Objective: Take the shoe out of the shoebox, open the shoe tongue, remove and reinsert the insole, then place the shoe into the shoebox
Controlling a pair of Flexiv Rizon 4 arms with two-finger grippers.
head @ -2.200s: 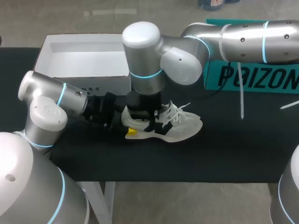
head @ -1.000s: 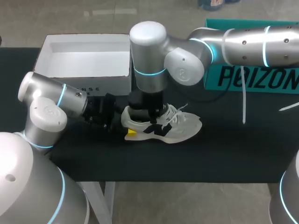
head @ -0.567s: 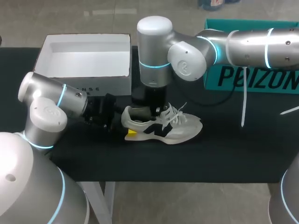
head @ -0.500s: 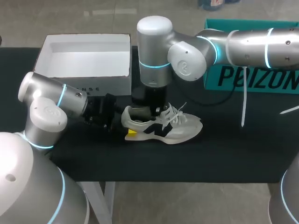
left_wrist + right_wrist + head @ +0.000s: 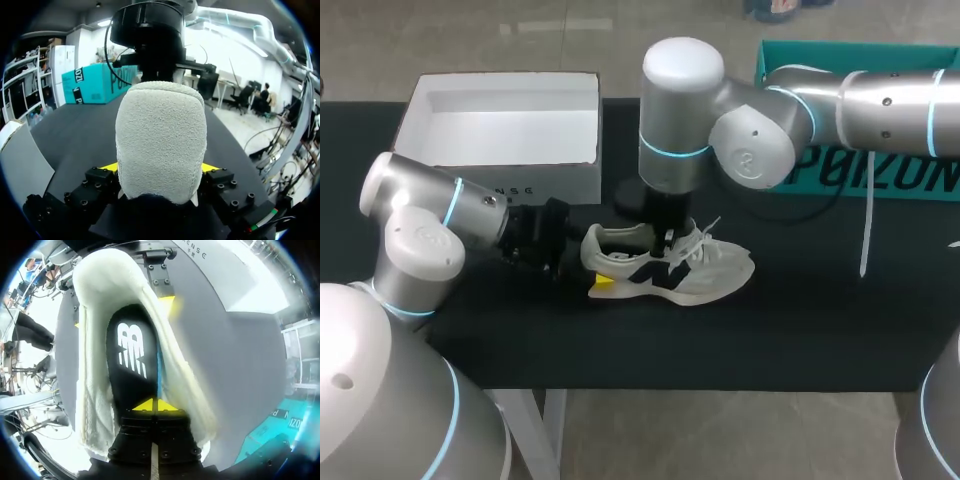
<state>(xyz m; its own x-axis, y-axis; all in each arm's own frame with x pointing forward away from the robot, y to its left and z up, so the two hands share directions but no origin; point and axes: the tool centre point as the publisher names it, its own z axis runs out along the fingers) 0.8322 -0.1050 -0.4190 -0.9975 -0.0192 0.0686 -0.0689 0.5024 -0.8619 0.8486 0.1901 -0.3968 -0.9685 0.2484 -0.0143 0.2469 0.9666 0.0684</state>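
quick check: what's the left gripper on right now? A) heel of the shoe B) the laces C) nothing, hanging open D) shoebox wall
A: in the left wrist view the left gripper has a yellow tip pressed on either side of the shoe at its heel.

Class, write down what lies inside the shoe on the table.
A black insole with a white logo lines the shoe; the right pincer sits over it. The insole's toe end is covered by that pincer.
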